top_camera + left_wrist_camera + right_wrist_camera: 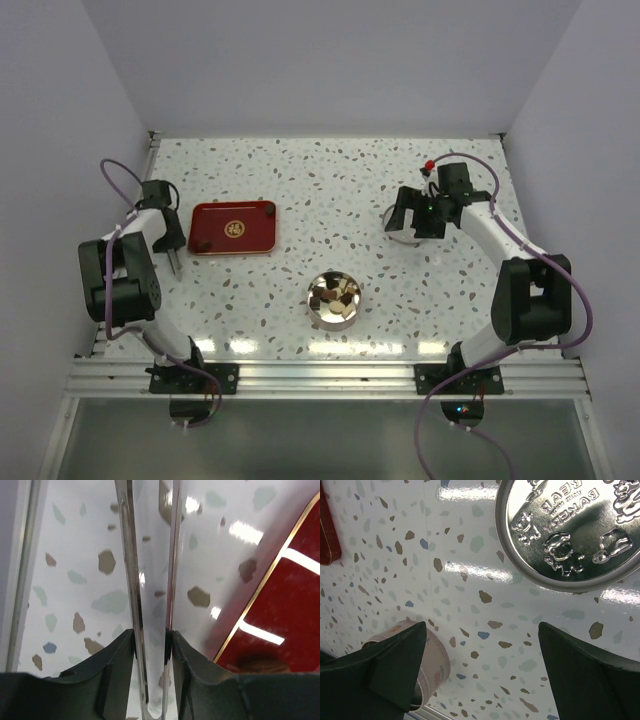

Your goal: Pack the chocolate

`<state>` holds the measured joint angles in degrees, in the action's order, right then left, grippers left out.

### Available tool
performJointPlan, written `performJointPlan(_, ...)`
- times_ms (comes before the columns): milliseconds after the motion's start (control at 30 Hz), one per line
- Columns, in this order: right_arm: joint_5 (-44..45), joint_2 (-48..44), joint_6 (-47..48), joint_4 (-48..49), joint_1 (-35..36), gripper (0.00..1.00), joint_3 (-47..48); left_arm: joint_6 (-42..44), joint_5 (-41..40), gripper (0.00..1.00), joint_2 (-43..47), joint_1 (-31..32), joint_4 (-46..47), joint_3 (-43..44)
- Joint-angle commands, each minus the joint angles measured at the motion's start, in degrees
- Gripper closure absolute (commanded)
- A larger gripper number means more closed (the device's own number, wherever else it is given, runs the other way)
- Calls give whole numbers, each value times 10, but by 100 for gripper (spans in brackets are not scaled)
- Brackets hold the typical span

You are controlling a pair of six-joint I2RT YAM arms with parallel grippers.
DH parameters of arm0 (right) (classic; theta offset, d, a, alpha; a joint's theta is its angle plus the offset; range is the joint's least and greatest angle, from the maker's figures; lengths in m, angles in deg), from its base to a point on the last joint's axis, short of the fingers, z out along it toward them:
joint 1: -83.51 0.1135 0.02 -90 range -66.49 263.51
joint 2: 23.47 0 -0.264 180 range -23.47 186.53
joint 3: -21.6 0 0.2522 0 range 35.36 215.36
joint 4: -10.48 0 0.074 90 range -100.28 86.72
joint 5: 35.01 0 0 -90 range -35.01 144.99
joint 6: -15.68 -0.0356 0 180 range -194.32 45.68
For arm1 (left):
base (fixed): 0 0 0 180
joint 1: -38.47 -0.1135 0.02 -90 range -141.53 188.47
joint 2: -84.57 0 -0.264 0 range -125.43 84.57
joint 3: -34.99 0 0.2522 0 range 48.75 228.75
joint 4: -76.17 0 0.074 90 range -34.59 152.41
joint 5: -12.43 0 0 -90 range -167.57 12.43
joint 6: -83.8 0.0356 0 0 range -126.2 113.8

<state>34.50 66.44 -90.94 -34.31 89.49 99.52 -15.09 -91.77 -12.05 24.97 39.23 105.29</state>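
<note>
Nearest the arm bases, an open round tin [334, 321] stands on the speckled surface [320, 180]. Chocolate, in brown and pale pieces, lies inside it. Further back on the left, the left jaws are clamped on metal tweezers [131, 580], just beside the red tray [233, 227]. The right jaws stand apart and hold nothing; an embossed lid [570, 530] lies flat just beyond them. The chocolate in the tin is well apart from both sets of jaws.
</note>
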Motion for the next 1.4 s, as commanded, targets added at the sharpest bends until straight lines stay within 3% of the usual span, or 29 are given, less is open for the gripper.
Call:
performJointPlan(0, -3, -5, 9, -1, -2, 3, 9, 6, -15, 60, -26, -6, 39, 58)
performJointPlan(300, 7, -2, 12, -9, -2, 4, 4, 21, 12, 57, -87, -6, 47, 110)
performJointPlan(567, 4, -2, 13, -14, -2, 4, 5, 21, 26, 40, -67, -5, 64, 89)
performJointPlan(667, 2, -3, 12, -15, -2, 3, 9, 20, 29, 31, -52, -5, 65, 89)
performJointPlan(733, 2, -3, 12, -14, -2, 3, 10, 19, 26, 8, -46, -5, 63, 96)
performJointPlan(800, 3, -6, 14, -17, -2, 3, 11, 18, 21, 0, -39, -5, 53, 110)
performJointPlan(1167, 17, -20, 21, -44, -2, 3, 48, -7, -30, 0, 40, -6, -8, 162)
performJointPlan(1367, 78, -15, 23, -67, -43, 4, 96, -24, 57, 0, 122, 0, -20, 163)
